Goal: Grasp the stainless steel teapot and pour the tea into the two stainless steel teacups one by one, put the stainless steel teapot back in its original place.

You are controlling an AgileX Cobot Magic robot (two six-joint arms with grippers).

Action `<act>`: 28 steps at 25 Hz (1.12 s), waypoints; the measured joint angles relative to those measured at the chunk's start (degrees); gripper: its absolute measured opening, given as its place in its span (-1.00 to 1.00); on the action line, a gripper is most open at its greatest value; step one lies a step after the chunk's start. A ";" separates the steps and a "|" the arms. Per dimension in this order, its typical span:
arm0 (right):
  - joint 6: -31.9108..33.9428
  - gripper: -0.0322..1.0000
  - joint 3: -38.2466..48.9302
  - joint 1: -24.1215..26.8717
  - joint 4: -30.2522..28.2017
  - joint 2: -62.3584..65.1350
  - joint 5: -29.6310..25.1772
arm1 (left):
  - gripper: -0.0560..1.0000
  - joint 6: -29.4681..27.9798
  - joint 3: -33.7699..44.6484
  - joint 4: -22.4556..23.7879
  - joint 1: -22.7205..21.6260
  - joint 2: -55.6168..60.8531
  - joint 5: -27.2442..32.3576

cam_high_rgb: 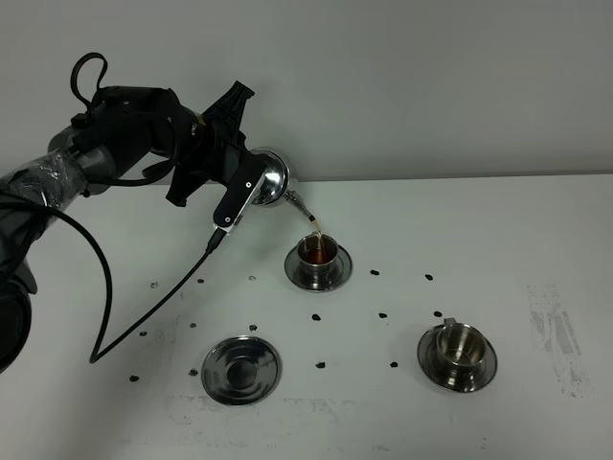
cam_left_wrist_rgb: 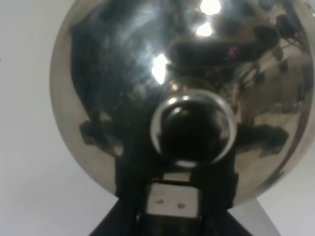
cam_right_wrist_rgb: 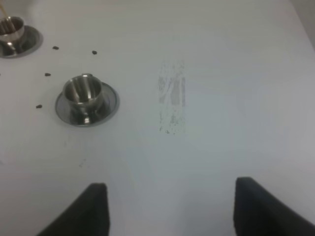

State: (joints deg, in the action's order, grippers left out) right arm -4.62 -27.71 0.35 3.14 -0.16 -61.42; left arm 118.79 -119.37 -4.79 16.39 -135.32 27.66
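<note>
My left gripper (cam_high_rgb: 251, 182) is shut on the stainless steel teapot (cam_high_rgb: 273, 179) and holds it tilted above the table. Brown tea streams from its spout (cam_high_rgb: 305, 209) into the far teacup (cam_high_rgb: 317, 254), which stands on its saucer and holds brown tea. In the left wrist view the teapot's mirror body (cam_left_wrist_rgb: 123, 78) and lid knob (cam_left_wrist_rgb: 192, 130) fill the frame. The second teacup (cam_high_rgb: 461, 347) on its saucer stands at the right front and looks empty; it also shows in the right wrist view (cam_right_wrist_rgb: 83, 93). The bare ringed saucer (cam_high_rgb: 241, 368) lies at the left front. My right gripper (cam_right_wrist_rgb: 170, 209) is open, above bare table.
Small dark specks (cam_high_rgb: 382, 314) are scattered over the white table (cam_high_rgb: 536, 230). A black cable (cam_high_rgb: 105, 287) hangs from the left arm down to the table. A scuffed patch (cam_right_wrist_rgb: 172, 98) marks the table to the right of the second cup.
</note>
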 joint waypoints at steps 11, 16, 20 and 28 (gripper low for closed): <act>0.00 0.15 0.00 0.00 0.00 0.00 0.00 | -0.40 0.00 0.00 0.05 0.04 0.00 0.00; 0.00 0.15 0.00 0.00 0.00 0.00 0.00 | -0.40 0.00 0.00 0.05 0.04 0.00 -0.41; 0.00 0.15 0.00 0.00 0.00 0.00 0.00 | -0.40 -0.05 0.00 0.05 0.04 0.00 -0.41; 0.00 0.15 0.00 0.00 0.00 0.00 0.00 | -0.40 -0.05 0.00 0.05 0.04 0.00 -0.52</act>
State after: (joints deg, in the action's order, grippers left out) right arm -4.62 -27.71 0.35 3.14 -0.16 -61.42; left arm 118.74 -119.37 -4.74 16.43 -135.32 27.14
